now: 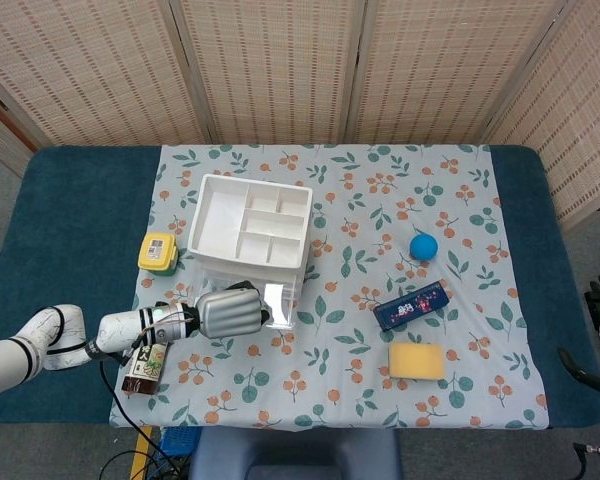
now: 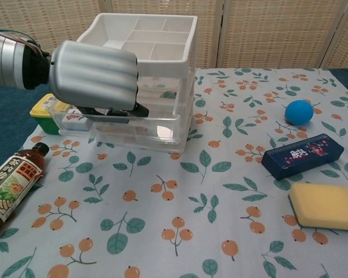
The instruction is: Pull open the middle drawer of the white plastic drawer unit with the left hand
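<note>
On the floral tablecloth (image 2: 180, 231), the left hand (image 2: 95, 75) curls its fingers behind the middle drawer (image 2: 156, 124) front of the white drawer unit (image 1: 248, 240) at near left; a hard tug could drag the light unit forward.

bottle (image 2: 11, 184) left of drawer unit (image 2: 151, 75), sponge (image 2: 326, 205) far rt
</note>
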Robot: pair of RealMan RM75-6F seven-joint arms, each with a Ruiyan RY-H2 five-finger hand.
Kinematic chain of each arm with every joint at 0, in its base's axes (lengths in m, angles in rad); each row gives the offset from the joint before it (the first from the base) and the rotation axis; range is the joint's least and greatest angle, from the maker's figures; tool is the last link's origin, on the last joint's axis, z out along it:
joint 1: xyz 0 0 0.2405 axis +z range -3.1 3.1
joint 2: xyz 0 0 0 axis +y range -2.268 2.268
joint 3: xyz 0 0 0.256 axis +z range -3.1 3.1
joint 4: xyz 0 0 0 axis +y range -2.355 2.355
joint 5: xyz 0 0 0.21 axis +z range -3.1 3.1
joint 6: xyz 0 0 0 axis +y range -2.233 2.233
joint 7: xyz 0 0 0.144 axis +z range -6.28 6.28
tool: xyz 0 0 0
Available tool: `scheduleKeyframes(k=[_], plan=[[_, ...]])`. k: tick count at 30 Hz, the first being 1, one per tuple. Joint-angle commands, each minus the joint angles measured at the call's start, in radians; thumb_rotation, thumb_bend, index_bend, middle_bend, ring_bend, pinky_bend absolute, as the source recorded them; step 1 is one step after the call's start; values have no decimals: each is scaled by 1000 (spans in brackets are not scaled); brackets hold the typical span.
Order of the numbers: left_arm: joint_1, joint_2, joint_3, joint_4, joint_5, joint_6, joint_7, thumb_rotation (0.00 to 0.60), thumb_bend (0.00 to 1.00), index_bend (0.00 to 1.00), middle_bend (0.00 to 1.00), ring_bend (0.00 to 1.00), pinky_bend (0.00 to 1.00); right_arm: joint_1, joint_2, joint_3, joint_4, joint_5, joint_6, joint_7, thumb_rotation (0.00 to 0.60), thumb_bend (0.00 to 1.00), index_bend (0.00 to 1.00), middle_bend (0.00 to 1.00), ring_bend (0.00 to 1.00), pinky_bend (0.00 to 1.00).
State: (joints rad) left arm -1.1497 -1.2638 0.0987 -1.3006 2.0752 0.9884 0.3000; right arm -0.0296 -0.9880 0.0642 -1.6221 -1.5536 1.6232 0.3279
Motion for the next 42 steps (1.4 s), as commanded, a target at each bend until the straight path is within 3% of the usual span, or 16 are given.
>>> scheduleKeyframes(k=[1, 24, 42], plan=[[1, -4, -1, 3, -1, 10, -8, 600, 175, 521, 818, 940, 1000, -1, -2, 1, 2, 0, 3, 2, 600, 284, 0, 5, 0, 0], [26, 2, -27, -3, -41, 84, -34, 600, 175, 571, 818, 940, 1000, -1, 0, 5, -3, -4, 8, 2, 600, 284, 0, 5, 0, 0], [245, 113, -89, -123, -222, 325, -103, 600, 175, 570, 818, 940, 1000, -5, 3, 6, -6, -12, 21, 2, 600, 283, 0, 5, 0, 0]])
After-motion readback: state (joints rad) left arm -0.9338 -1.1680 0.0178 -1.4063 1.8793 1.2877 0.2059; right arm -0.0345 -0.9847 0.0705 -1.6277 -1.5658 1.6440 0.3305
